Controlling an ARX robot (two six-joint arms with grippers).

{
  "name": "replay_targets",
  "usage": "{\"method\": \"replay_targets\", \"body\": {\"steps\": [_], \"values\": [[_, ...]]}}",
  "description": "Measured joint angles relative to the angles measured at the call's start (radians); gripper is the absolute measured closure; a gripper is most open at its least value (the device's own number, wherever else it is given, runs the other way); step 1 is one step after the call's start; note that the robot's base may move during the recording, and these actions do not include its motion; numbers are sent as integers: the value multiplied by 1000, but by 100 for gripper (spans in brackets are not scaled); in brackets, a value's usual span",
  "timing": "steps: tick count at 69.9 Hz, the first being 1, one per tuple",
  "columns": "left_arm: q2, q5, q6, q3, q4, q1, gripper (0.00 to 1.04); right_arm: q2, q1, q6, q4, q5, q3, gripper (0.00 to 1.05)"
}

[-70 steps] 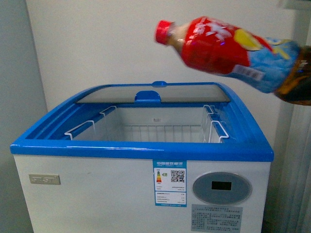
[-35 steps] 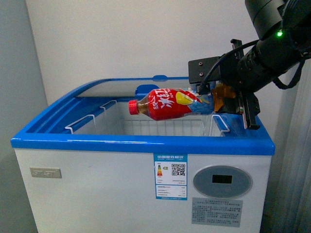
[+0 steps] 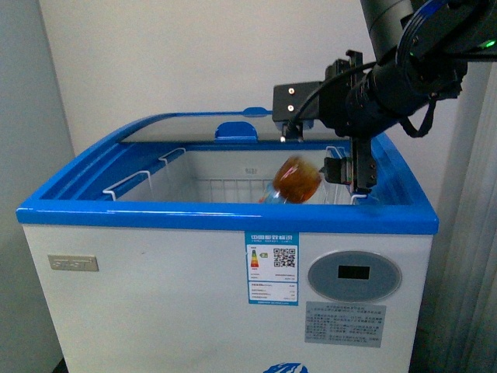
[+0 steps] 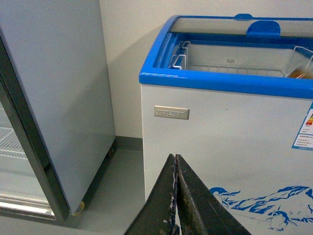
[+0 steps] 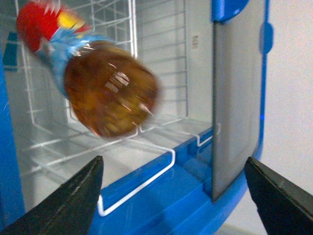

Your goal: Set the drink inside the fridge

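The drink [image 3: 296, 179] is loose and blurred inside the open fridge [image 3: 225, 225], its brown base toward the camera, just above the wire basket on the right side. In the right wrist view the drink [image 5: 105, 93] hangs free beyond my fingers, its red label end pointing deeper in. My right gripper [image 3: 348, 169] is open and empty over the fridge's right rim [image 5: 161, 196]; its jaws [image 5: 173, 160] stand wide apart. My left gripper [image 4: 174, 157] is shut on nothing, low in front of the fridge's white front wall [image 4: 220, 127].
The curved glass lid [image 3: 233, 128] is slid to the back. White wire baskets [image 3: 233, 206] line the inside. A tall grey upright refrigerator [image 4: 54, 98] stands left of the chest cooler, with floor between them. A curtain [image 3: 474, 272] hangs at the right.
Half a second ago my right gripper held the drink lying sideways over the opening. Now the jaws have opened and the drink is dropping into the basket, cap end down.
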Motion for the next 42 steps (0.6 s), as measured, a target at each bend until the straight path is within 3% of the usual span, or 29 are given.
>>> {"method": "replay_targets", "body": {"steps": [3,11,21,26,33,42], "values": [[-12,0,0,0,-13,0,102,-15,2,27,11,1,1,6],[-45,0,0,0,-45,0,102,-76,-2,147,31,23,-2,8],[-82,0,0,0,-83,0,102,-277,-29,463,-10,92,-105,8],[-105,0,0,0,-106,0,102,-421,-56,674,-94,92,-196,8],[-233,0,0,0,-259,0,102,-661,-117,943,-239,53,-372,8],[-263,0,0,0,-270,0,102,-1050,-263,1235,-526,-47,-644,8]]}}
